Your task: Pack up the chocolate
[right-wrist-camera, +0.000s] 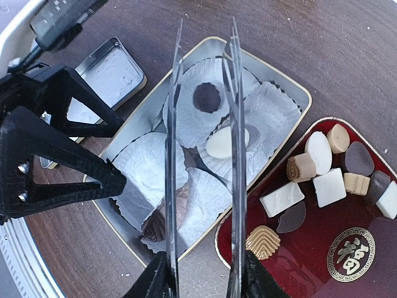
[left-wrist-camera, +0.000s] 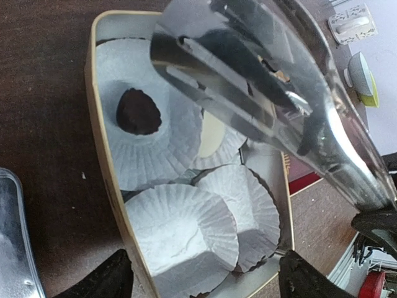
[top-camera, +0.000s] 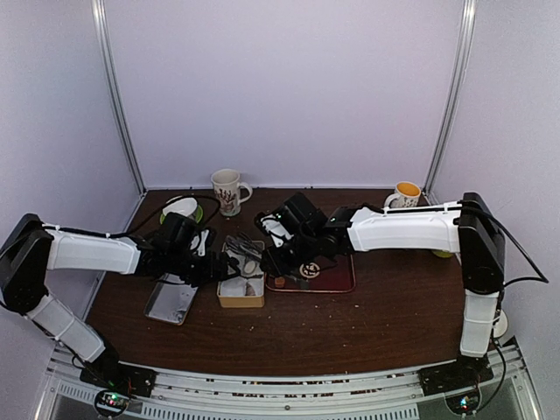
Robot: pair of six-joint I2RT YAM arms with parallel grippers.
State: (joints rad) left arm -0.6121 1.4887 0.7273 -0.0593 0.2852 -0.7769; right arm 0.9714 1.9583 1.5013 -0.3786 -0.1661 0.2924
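dark brown table [top-camera: 385,324] between pale lilac walls [top-camera: 289,87]. near its middle, a tan-rimmed box [left-wrist-camera: 124,26] lined with white pleated paper cups [left-wrist-camera: 186,230]. just beside the box, on the right, a red tray [right-wrist-camera: 298,267]. on the left of the box, a flat metal lid [right-wrist-camera: 111,71]. at the far edge, well apart, a patterned mug [top-camera: 229,190] and a mug with orange inside [top-camera: 405,193].

chocolate pieces [right-wrist-camera: 329,186]: mostly on the red tray, close together, white, tan and dark, some cube-shaped and some round. already in the box: a dark round piece [right-wrist-camera: 206,97] inside one paper cup, and a white oval piece [right-wrist-camera: 220,143] inside the cup next to it.

right gripper [right-wrist-camera: 205,279]: presses on the handle end of the long metal tongs [left-wrist-camera: 260,87], one finger outside each arm, and so holds them. reaches over the box from the tray side. tongs with both arms apart, stretched above the paper cups; between the arms, lower down, the white oval piece. touching of any cup by the tips: not possible to tell.

left gripper [left-wrist-camera: 203,270]: stands wide, at the left side of the box. in the left wrist view, shows one of its fingers [left-wrist-camera: 105,279] at each side of the near end of the box. presses the walls or only hangs beside them: cannot tell.
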